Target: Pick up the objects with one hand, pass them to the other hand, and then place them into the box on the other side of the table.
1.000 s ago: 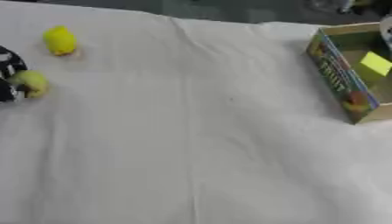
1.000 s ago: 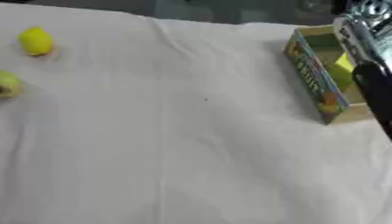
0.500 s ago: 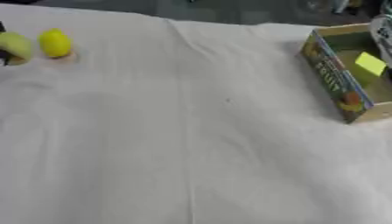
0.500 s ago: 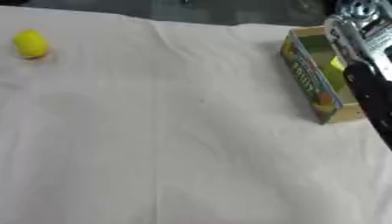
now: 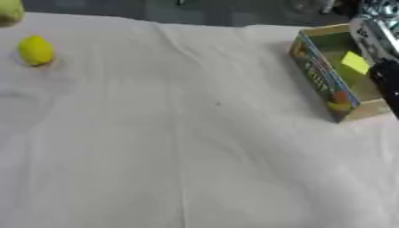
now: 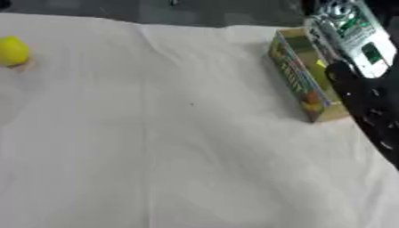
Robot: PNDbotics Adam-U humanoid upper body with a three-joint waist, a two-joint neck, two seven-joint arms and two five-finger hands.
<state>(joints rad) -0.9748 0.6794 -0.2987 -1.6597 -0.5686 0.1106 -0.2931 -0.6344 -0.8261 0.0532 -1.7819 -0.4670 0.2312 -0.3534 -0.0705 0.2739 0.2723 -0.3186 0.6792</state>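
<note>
Covering nearly the whole frame, a white cloth (image 5: pixel 195 156) lies over the table, creased lengthwise down the middle and rumpled toward the left; its far edge runs along the top of the picture against a dark background. The wide central and lower stretch of cloth holds no objects, so open room reaches from the left side across to the box.

A yellow lemon-shaped fruit (image 5: pixel 36 50) rests on the cloth in the upper left, close to the left edge and a little in from the far edge. Above it, at the very top left corner, a yellow-green rounded object (image 5: pixel 9 11) is cut off by the frame; the left hand holds it, though the hand itself does not show.

The cardboard box (image 5: pixel 321 80) sits in the upper right, open side up, its printed long wall facing the centre, with a small yellow piece (image 5: pixel 354 62) inside. Its far corner lies near the cloth's far edge.

The robot's right arm (image 6: pixel 366 102), black with a silver section, comes down the right edge just beside and partly over the box. Its hand is not visible, so its opening cannot be told.
</note>
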